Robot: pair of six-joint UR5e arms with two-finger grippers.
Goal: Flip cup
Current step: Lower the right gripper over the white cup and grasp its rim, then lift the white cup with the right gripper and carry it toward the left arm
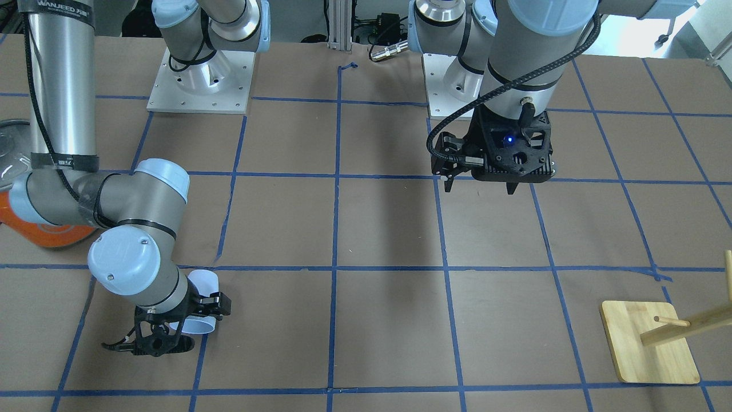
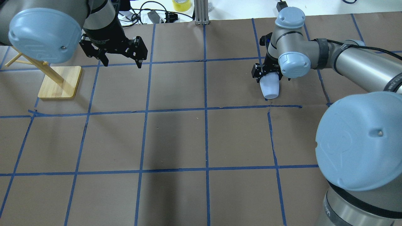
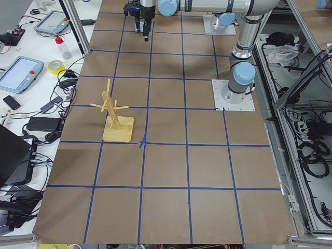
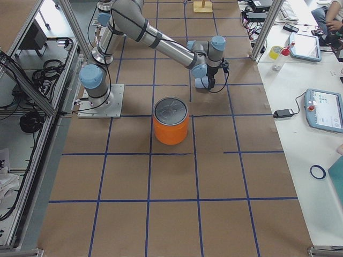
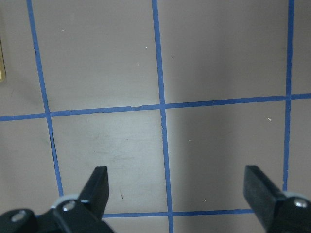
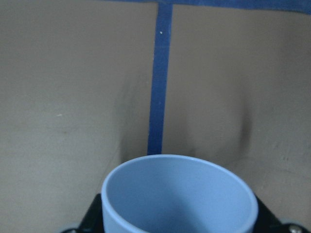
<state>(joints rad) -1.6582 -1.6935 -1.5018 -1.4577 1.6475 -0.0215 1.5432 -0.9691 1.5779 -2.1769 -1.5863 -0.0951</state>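
The pale blue-white cup (image 2: 270, 88) is between the fingers of my right gripper (image 2: 268, 76), which is still closing on it near the rim. The cup is tilted on its side just above the paper, narrow base pointing away from the wrist. It also shows in the front view (image 1: 204, 282), in the right side view (image 4: 201, 83), and in the right wrist view (image 6: 180, 194), where its open mouth faces the camera. My left gripper (image 2: 122, 65) hangs open and empty over bare table; its fingers (image 5: 99, 187) are wide apart.
A large orange can with a silver top (image 4: 171, 126) stands near the right arm and shows at the front view's left edge (image 1: 34, 229). A wooden peg rack on a square base (image 2: 59, 83) stands near the left arm. Blue tape grids the brown table (image 2: 176, 138).
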